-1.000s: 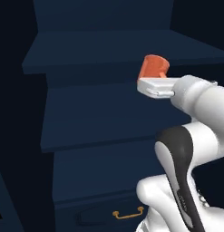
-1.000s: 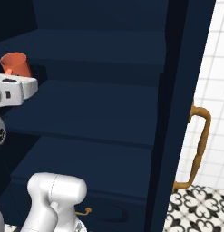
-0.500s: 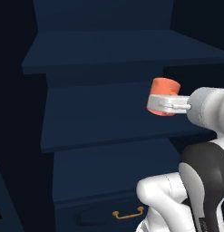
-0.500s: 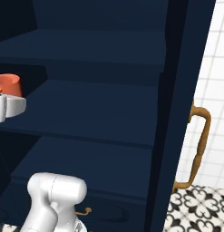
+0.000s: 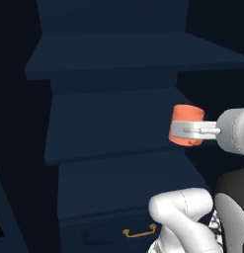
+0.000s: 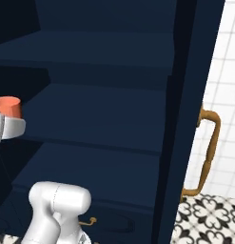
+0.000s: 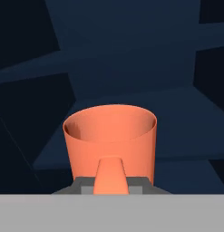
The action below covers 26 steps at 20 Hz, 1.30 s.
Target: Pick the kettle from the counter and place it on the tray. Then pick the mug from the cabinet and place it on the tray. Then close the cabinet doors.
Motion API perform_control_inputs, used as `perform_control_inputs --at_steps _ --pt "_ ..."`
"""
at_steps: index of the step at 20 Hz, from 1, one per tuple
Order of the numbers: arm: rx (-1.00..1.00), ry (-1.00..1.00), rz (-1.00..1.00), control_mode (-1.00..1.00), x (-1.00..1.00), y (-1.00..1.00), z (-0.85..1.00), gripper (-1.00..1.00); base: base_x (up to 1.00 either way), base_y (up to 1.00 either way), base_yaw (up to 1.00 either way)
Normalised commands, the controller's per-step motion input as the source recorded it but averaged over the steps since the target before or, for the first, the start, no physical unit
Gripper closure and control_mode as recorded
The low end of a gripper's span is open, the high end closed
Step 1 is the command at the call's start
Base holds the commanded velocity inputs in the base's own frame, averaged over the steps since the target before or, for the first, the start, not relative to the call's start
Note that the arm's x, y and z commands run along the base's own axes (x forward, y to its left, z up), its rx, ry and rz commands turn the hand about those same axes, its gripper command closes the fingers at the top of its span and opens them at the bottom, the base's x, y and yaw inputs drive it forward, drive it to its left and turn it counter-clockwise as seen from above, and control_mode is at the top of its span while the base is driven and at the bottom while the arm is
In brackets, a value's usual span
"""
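The fingers point(image 5: 185, 130) of the gripper point(image 5: 188, 130) are squeezed tight on the orange mug point(image 5: 186, 118), holding it up in the air, upright, just in front of the shelves of the dark blue cabinet point(image 5: 113, 118), above the drawer with the gold handle point(image 5: 139, 231).

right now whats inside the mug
Nothing shows inside the mug: the hand view looks past its rim at bare orange inner wall. The bottom is hidden by the near wall and handle. The fingers are shut on it, in front of the cabinet shelves.
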Motion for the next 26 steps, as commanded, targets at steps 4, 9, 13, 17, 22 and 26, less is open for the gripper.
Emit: perform_control_inputs --at_steps 4,9,13,17,22,26 --pt "0.0 0.0 0.0 1.0 0.0 0.0 0.0 1.0 -0.92 0.22 0.06" --pt "0.0 0.0 0.0 1.0 0.0 0.0 0.0 1.0 -1.0 0.18 0.01" --pt "0.0 0.0 0.0 1.0 0.0 0.0 0.0 1.0 -0.92 0.4 -0.01" --pt "0.0 0.0 0.0 1.0 0.0 0.0 0.0 1.0 -0.85 0.35 -0.22" --pt "0.0 0.0 0.0 1.0 0.0 0.0 0.0 1.0 -0.74 0.12 -0.54" --pt "0.0 0.0 0.0 1.0 0.0 0.0 0.0 1.0 -0.66 0.01 -0.74"
